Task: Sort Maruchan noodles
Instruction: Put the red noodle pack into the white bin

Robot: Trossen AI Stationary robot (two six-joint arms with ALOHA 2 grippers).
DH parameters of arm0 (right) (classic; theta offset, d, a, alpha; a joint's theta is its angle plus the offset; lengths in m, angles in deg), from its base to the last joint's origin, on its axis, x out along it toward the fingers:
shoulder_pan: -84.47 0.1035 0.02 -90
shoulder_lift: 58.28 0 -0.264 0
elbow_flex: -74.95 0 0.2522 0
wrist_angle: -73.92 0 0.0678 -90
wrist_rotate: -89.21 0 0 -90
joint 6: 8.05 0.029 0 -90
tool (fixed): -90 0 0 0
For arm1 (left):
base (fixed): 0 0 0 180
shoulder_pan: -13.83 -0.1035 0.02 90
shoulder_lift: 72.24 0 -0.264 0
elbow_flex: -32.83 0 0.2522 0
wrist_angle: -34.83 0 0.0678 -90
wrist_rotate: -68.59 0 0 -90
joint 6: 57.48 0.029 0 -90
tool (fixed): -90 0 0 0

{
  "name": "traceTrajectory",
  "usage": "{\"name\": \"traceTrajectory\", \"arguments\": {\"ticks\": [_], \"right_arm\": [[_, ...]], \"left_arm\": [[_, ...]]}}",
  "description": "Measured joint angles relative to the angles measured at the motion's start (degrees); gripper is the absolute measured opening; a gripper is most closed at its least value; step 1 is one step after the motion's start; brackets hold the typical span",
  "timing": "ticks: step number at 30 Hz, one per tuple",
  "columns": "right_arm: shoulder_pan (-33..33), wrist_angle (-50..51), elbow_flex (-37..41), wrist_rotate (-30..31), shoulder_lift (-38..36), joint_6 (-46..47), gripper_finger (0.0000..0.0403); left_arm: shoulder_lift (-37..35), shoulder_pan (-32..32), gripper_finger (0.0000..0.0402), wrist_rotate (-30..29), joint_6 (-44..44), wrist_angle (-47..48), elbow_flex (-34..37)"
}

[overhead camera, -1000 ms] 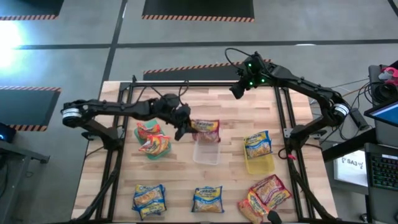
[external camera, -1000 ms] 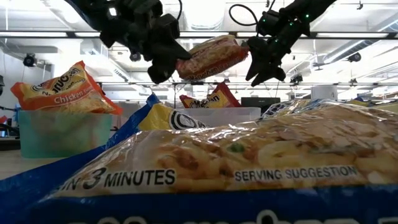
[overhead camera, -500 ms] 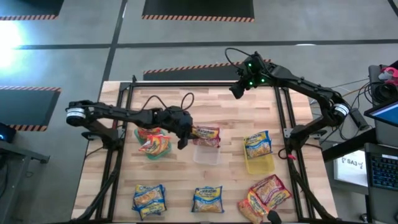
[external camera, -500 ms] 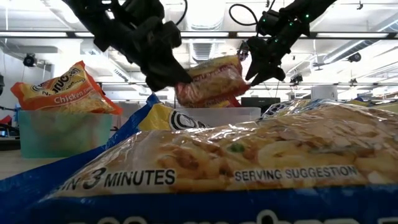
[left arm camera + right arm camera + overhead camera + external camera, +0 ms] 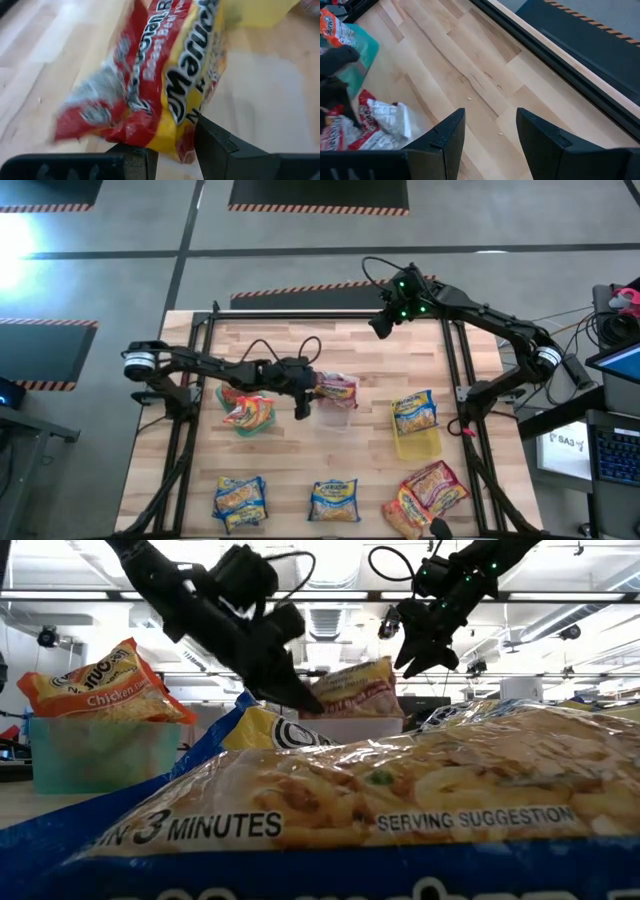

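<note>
The left tool (image 5: 305, 392) pinches a red and yellow noodle pack (image 5: 338, 389) reading "Maruchan", now lower than before, down at the clear bin (image 5: 333, 416) mid-desk. The right tool (image 5: 379, 327) waits spread apart above the desk's (image 5: 350, 460) far edge.

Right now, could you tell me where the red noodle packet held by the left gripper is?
In the high view the red packet is near the table's middle, pinched by the left gripper over the clear bin, between the green bin and the yellow bin.
</note>
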Motion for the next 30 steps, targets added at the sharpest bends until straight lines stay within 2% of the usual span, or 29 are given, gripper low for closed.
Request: {"name": "traceTrajectory", "arguments": {"ticks": [7, 14, 21, 30], "right_arm": [[0.0, 0.01, 0.0, 0.0, 0.02, 0.0, 0.0167], [0.0, 0.01, 0.0, 0.0, 0.02, 0.0, 0.0167], [-0.02, -0.01, -0.01, 0.0, 0.02, 0.0, 0.0167], [-0.01, 0.01, -0.02, 0.0, 0.02, 0.0, 0.0167]], "left_arm": [[4.04, 0.03, 0.0088, -0.26, 1.39, -2.7, 0.02], [3.33, 0.01, 0.0096, -0.28, 1.8, -1.44, 0.03], [2.22, 0.03, 0.0144, -4.28, 3.31, -0.72, 0.0], [1.01, 0.01, 0.0212, -6.48, 4.88, -2.17, -0.26]]}}
